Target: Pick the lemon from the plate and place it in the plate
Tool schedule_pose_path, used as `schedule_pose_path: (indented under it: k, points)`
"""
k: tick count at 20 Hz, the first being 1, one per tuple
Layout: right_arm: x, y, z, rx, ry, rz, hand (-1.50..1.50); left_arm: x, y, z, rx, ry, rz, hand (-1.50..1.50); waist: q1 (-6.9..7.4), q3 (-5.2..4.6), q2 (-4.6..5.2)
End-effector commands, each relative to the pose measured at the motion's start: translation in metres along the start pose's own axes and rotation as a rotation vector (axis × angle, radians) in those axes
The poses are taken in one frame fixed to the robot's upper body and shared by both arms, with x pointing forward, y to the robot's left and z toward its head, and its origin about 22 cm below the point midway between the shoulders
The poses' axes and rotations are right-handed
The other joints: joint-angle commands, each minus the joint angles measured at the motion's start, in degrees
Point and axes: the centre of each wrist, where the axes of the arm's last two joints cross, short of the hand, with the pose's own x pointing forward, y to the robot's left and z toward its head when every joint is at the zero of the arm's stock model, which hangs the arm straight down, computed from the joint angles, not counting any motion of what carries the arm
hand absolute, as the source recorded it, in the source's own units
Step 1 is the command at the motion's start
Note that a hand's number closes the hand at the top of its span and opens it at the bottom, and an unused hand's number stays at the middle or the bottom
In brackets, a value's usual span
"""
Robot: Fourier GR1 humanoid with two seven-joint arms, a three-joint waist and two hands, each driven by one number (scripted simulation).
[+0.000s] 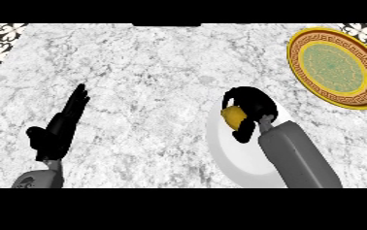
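Lemon [232, 117] held by curled fingers of right hand [249, 103] at white plate [237, 162]; carry to gold plate [331, 68], two o'clock, remains

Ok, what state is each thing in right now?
lemon, held over the white plate
right robot hand, curled round the lemon
left robot hand, open, resting at left
white plate, on the counter beneath the lemon
gold plate, upper right, nothing on it

We see a grey-white marbled desk [158, 78] carrying two dishes: a plain white plate [237, 162] at lower right, and a gold-rimmed plate [331, 68] with a green patterned centre at upper right, set apart.
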Motion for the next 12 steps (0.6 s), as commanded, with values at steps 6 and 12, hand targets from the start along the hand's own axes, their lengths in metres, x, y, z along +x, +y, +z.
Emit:
schedule_pose_path:
  k: [6,12]
  points:
    - [-0.191,-0.093,0.102,-0.377,0.198,0.000,1.50,-0.012,0.012,0.016,0.068,0.031,0.021,0.00,-5.84,0.90,0.26]
    - [-0.286,-0.131,0.195,-0.573,0.182,-0.073,1.50,-0.013,0.018,0.018,0.087,0.019,0.032,0.00,-5.45,0.98,0.72]
